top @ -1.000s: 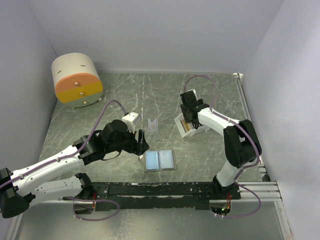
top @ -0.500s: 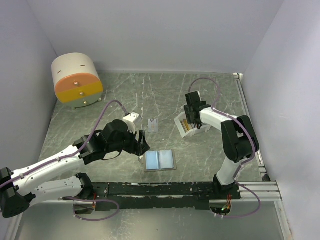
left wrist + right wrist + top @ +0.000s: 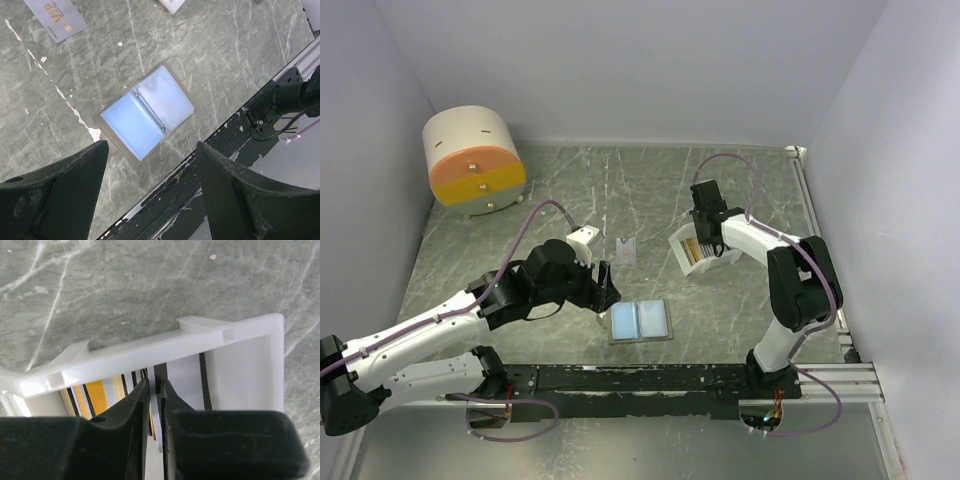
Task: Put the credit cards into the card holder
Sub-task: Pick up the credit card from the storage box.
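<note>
The table (image 3: 560, 190) was matt, veined and stone-look. The tray (image 3: 150, 352) and credit card (image 3: 155, 412) were smooth pale plastic. The card holder (image 3: 147, 112) lining showed a soft sheen.

top: I look down from high behind both bases over the whole table (image 3: 620, 190) | left wrist: I face down, mid-height, onto the card holder (image 3: 147, 117), shared with top | right wrist: I'm close above the white tray (image 3: 150, 352), also in top

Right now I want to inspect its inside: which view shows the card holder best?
Left wrist: the card holder lies open, blue inside, large and central. Top external shows it small; right wrist, nothing.
</note>
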`<state>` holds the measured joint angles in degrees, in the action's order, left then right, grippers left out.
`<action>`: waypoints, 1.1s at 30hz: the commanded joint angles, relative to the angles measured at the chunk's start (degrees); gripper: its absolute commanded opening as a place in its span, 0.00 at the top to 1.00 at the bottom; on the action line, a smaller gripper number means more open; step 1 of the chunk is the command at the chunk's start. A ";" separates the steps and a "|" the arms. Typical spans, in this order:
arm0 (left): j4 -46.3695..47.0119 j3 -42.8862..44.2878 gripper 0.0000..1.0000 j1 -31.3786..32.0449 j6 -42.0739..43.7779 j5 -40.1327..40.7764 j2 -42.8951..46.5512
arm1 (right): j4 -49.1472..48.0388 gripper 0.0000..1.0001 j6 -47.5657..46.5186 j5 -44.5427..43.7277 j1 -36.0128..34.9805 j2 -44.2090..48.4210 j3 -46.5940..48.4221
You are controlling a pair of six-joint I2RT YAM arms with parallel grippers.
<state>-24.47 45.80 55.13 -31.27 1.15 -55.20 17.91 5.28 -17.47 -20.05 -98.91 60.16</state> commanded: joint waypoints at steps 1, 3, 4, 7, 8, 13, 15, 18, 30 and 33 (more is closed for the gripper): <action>2.17 -0.35 0.18 0.26 0.73 -1.44 0.55 | 3.23 0.94 1.05 2.00 -0.51 4.08 1.27; 2.23 -0.40 0.18 0.24 0.69 -1.55 0.67 | 3.72 1.00 1.13 1.86 -0.51 5.04 1.23; 2.16 -0.40 0.18 0.24 0.75 -1.58 0.67 | 3.99 1.00 1.14 1.71 -0.51 5.39 1.31; 2.05 -0.43 0.18 0.25 0.69 -1.64 0.70 | 5.10 1.00 1.18 1.40 -0.51 6.31 1.85; 1.97 -0.38 0.18 0.24 0.61 -1.48 0.77 | 5.29 1.00 1.22 1.39 -0.58 6.72 1.95; 2.04 -0.82 0.18 0.24 0.43 -1.16 1.48 | 5.87 1.00 1.31 1.07 -0.69 8.26 2.00; 2.02 -0.88 0.18 0.24 0.46 -1.15 1.60 | 6.40 1.00 1.31 -0.35 -0.69 8.39 2.11; 1.88 -0.77 0.18 0.26 0.47 -1.13 1.51 | 8.15 1.00 1.52 -5.50 -0.80 8.22 2.85; 1.88 -1.07 0.18 0.28 0.03 0.05 0.79 | 12.38 1.00 3.46 -11.42 -0.76 12.68 5.34; 1.04 -0.71 0.18 0.25 -0.22 0.78 0.13 | 13.43 1.00 4.21 -11.15 -0.85 14.57 6.12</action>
<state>-23.81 45.08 55.13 -31.33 0.86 -54.54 28.64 7.97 -26.92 -20.64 -87.61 63.88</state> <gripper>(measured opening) 0.819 0.006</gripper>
